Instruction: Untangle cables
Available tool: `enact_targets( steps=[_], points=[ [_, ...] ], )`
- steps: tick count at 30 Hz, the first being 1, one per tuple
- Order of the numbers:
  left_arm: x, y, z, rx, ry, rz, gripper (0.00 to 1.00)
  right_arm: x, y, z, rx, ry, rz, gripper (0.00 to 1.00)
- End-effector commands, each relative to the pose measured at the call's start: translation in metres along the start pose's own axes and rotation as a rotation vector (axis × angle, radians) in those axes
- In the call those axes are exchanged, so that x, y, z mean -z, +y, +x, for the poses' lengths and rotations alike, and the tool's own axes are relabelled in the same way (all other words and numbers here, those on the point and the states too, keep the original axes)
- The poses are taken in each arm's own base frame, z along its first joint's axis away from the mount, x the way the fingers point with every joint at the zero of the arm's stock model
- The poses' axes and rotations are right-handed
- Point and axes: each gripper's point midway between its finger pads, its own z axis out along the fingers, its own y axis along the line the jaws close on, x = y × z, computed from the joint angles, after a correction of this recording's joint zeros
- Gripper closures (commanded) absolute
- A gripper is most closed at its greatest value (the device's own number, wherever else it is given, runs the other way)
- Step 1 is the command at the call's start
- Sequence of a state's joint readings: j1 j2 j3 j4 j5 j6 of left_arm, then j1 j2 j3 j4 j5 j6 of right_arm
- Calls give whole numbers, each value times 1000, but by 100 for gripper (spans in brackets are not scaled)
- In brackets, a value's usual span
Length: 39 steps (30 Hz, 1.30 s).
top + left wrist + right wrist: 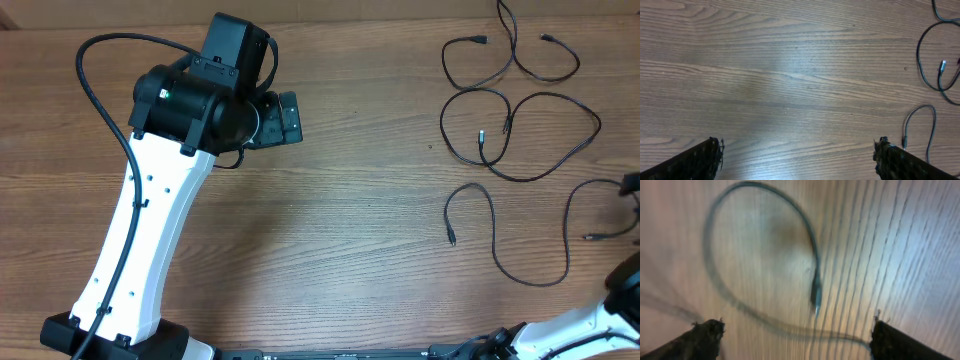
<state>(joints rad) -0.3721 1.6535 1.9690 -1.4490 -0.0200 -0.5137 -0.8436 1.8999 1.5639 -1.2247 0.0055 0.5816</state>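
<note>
Several thin black cables lie as loose, separate wavy strands on the right half of the wooden table: one at the top (pixel 545 72), a larger loop (pixel 560 165) below it, and a strand (pixel 495 240) lower down. My left gripper (pixel 288 118) hovers at the upper left, far from them, open and empty (pixel 799 150); two strands (pixel 926 55) show at that view's right edge. My right gripper (pixel 797 330) is open low over a blurred cable loop (pixel 715 270) with its plug end (pixel 815 292). The strand runs between the fingers, not gripped.
The left arm's white link (pixel 150 230) crosses the table's left side, with its thick black cable (pixel 105 110) arching beside it. The right arm (pixel 600 320) enters at the lower right corner. Bare wood (pixel 350 230) lies between the arms.
</note>
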Motion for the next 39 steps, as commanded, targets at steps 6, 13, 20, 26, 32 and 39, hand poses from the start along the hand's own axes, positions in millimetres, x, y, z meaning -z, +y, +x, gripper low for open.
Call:
enact_targets(
  steps=[6,13,20,26,32,39],
  points=[
    [-3,2,-4,-16,-7,-13,0,116,24,28,96,-140,-276,0],
    [-3,2,-4,-16,-7,-12,1,169,44,111,384,-159,-387,0],
    [-3,2,-4,-16,-6,-13,0,203,43,191,679,-234,-410,0],
    [-3,2,-4,-16,-7,-13,0,223,26,265,926,-196,-495,0],
    [-3,2,-4,-17,-7,-13,0,222,-4,301,1072,-156,-515,0],
    [-3,2,-4,-16,-7,-13,0,220,-43,310,1108,-95,-474,0]
  ],
)
